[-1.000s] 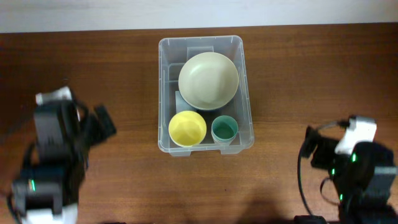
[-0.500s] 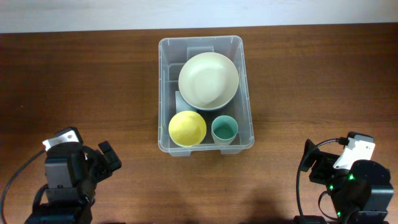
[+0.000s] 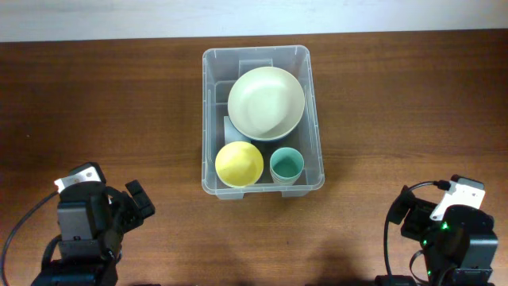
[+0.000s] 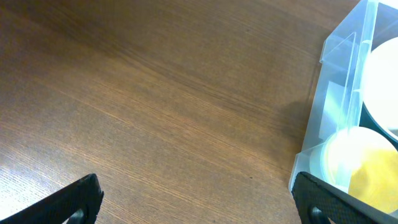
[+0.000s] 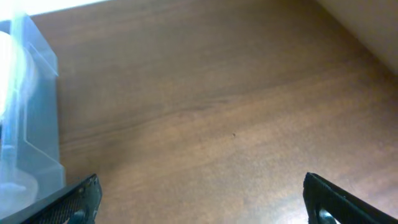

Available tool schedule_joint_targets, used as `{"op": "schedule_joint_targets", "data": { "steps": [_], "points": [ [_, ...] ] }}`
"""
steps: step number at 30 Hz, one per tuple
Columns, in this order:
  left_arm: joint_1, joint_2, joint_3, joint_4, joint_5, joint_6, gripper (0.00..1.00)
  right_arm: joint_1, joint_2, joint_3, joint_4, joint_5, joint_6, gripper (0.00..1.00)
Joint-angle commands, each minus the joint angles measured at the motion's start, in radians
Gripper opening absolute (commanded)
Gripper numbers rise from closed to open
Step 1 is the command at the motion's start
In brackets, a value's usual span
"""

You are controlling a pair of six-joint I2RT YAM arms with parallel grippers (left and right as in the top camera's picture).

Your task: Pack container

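— Where are the arms sitting?
— Both are raised at my near edge of the table (image 3: 119,95), well apart from the container (image 3: 255,51). The left arm (image 3: 87,218) is at the near left and the right arm (image 3: 448,230) at the near right. The bottom of the overhead frame cuts both off.

— And the jaws?
— Spread wide on both arms, holding nothing. Each wrist view shows only two black tips in the bottom corners, with bare wood between them.

— The container?
— Mid-table toward the far side. It holds a big pale bowl (image 3: 266,103), a yellow bowl (image 3: 239,163) and a green cup (image 3: 286,166).

— Anything hard to read?
— My left wrist view catches just one corner of it, with the yellow bowl blurred through the wall. The right wrist view shows only a sliver. The bowls hide most of the base.
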Motion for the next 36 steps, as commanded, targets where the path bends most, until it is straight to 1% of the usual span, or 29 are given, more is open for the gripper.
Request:
{"op": "schedule_joint_targets", "data": {
  "steps": [1, 6, 11, 16, 21, 24, 28, 32, 36],
  "points": [
    [-0.004, -0.006, -0.006, -0.002, -0.007, -0.013, 1.0, 0.006, -0.032, -0.01, 0.021, 0.017, 0.007, 0.99],
    [-0.004, -0.006, -0.006, -0.002, -0.007, -0.013, 1.0, 0.006, -0.17, -0.127, 0.169, -0.035, -0.088, 0.99],
    [-0.004, -0.006, -0.006, -0.002, -0.007, -0.013, 1.0, 0.007, -0.344, -0.302, 0.323, -0.066, -0.109, 0.99],
    [-0.004, -0.006, -0.006, -0.002, -0.007, -0.013, 1.0, 0.011, -0.456, -0.457, 0.511, -0.087, -0.158, 0.99],
    [-0.004, -0.006, -0.006, -0.002, -0.007, -0.013, 1.0, 0.038, -0.466, -0.582, 0.781, -0.093, -0.232, 0.99],
    [-0.004, -0.006, -0.006, -0.002, -0.007, -0.013, 1.0, 0.05, -0.466, -0.645, 0.895, -0.115, -0.259, 0.99],
    [-0.004, -0.006, -0.006, -0.002, -0.007, -0.013, 1.0, 0.052, -0.466, -0.732, 0.967, -0.125, -0.259, 0.99],
    [-0.004, -0.006, -0.006, -0.002, -0.007, -0.013, 1.0, 0.052, -0.466, -0.843, 1.076, -0.155, -0.259, 0.99],
    [-0.004, -0.006, -0.006, -0.002, -0.007, -0.013, 1.0, 0.052, -0.466, -0.841, 0.996, -0.17, -0.266, 0.99]
  ]
}}
